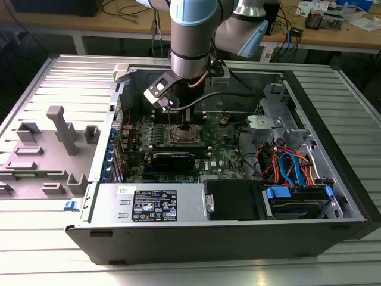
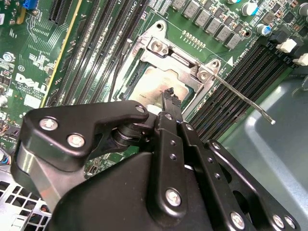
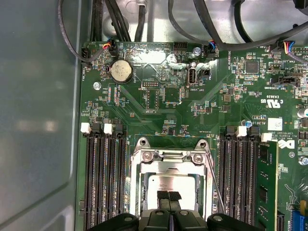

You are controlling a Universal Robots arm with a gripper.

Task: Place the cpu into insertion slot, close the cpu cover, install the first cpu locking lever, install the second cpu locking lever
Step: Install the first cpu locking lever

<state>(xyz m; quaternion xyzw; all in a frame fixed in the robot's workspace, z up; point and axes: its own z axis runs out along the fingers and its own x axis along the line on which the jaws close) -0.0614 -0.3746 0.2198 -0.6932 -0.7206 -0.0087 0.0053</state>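
We see open computer case (image 1: 178, 247) flat on ribbed desk (image 1: 36, 262); arm (image 1: 190, 36) reaches down into it. Fingers (image 3: 164, 196) narrow, tips pressed together, nothing between them, right at top of cpu (image 3: 166, 183); we cannot tell touching or apart. Cpu sits in insertion slot (image 1: 182, 136), silvery top showing through window of cpu cover (image 3: 168, 157), which lies flat over it. Thin locking lever (image 2: 240, 98) juts from cover's corner across memory slots (image 2: 250, 67). In exterior view, grey fixture tray (image 1: 53, 155) at 9 o'clock from slot, blue and orange cables (image 1: 292, 167) at 4 o'clock.

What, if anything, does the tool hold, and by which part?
Nothing: the black tool, shut and empty, sits over the flat silvery square chip.
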